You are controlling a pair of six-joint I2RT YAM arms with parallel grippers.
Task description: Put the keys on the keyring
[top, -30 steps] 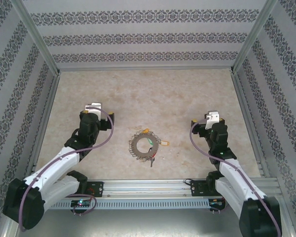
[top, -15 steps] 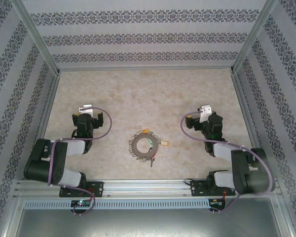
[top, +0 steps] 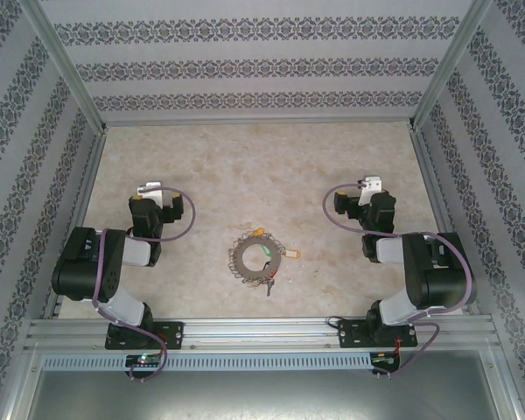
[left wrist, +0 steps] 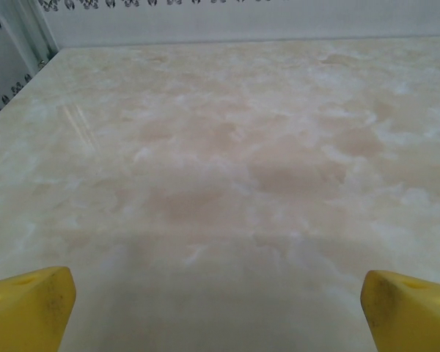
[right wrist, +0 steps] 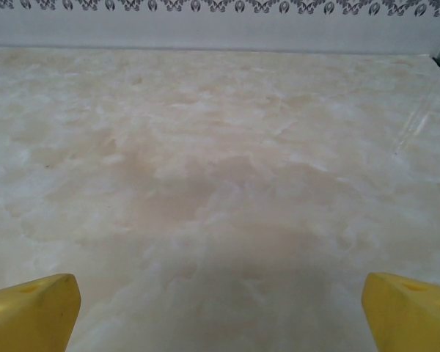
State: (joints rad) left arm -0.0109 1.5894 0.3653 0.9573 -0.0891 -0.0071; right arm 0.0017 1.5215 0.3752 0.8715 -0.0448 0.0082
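Left gripper (left wrist: 218,304) is noted spread and empty, well left of the keyring (top: 254,261). Green key (top: 267,255) is seen inside the keyring, yellow key (top: 290,255) just beside its right edge. Right gripper (right wrist: 220,306) is spread, well right. Advised: keyring pinned first, keys pinched by their heads.

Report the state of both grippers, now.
Left gripper: open, holding nothing.
Right gripper: open, holding nothing.
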